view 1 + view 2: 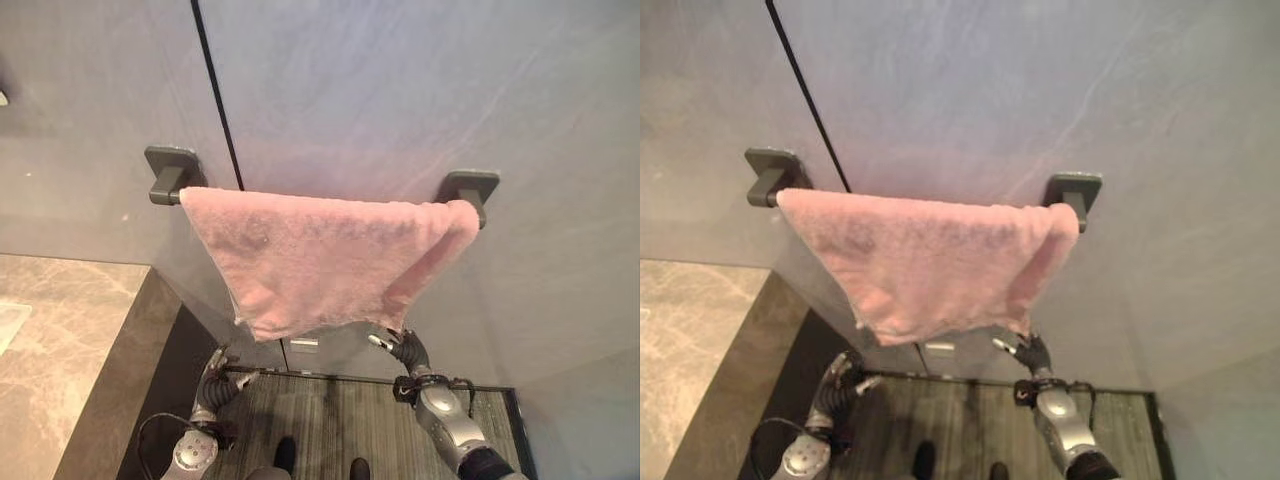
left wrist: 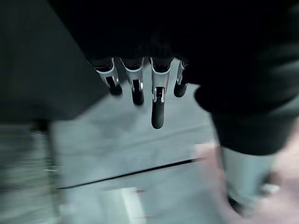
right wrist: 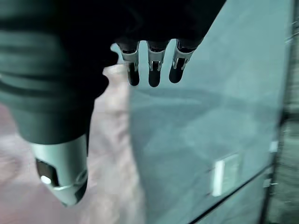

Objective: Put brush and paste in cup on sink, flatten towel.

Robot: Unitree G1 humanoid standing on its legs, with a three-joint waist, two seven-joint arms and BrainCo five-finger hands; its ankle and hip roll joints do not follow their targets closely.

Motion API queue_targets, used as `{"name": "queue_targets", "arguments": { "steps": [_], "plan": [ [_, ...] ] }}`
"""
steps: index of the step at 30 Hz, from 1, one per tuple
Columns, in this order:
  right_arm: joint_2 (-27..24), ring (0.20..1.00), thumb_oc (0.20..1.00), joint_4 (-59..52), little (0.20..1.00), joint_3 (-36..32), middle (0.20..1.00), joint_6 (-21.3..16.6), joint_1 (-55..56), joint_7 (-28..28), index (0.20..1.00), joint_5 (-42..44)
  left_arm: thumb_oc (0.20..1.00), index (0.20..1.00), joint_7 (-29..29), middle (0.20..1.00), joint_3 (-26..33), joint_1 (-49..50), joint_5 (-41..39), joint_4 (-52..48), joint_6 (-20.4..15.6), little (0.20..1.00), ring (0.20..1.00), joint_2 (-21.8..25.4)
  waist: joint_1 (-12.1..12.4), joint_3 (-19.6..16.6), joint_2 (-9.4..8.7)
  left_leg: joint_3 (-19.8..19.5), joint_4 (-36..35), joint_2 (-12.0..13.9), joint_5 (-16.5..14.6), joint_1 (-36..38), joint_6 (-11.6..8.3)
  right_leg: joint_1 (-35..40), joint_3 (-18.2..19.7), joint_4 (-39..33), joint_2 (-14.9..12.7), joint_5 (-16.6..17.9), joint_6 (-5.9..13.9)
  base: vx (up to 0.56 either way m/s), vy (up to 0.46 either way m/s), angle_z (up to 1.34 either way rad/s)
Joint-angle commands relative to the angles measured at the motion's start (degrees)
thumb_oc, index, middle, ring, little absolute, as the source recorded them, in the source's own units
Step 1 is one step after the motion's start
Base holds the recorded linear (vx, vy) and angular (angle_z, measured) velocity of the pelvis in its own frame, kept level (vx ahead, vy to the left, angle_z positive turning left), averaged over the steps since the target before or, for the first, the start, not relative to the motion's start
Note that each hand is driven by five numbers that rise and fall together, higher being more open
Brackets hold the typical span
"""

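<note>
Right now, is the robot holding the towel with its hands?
No. Both hands, left and right, hang open below the pink towel and hold nothing.

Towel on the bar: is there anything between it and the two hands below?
Nothing visible. The pink towel hangs spread out across the bar; the right hand is just under its lower edge, the left hand lower, both open and empty.

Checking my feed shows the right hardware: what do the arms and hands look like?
Silver-grey arms. Left hand and right hand: silver fingers with dark tips, and a dark ribbed cover over the back and wrist. Thumb is silver.
</note>
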Motion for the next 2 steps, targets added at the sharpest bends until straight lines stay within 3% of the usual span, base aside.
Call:
{"name": "queue_targets", "arguments": {
  "steps": [1,2],
  "plan": [
    [-0.35,1.000,1.000,2.35,1.000,-2.04,1.000,-0.17,-1.65,1.06,1.000,-0.48,1.000,1.000,-3.46,1.000,-0.10,-1.45,-3.26,5.81,0.42,1.000,1.000,-1.72,0.10,-1.44,-0.73,0.92,0.31,-0.62,-2.23,0.13,0.46,-3.11,2.70,0.11,-1.76,1.59,3.65,-0.02,0.017,-0.10],
    [-0.36,1.000,1.000,4.21,1.000,-2.80,1.000,0.18,-1.31,1.14,1.000,-0.66,1.000,1.000,-4.58,1.000,0.22,-1.52,-4.70,8.91,0.98,1.000,1.000,-2.52,-0.23,-1.57,-0.52,1.16,0.31,-0.61,-2.16,-0.02,0.42,-3.34,2.81,0.11,-1.76,1.68,3.67,-0.03,0.025,-0.06]
  ]
}}
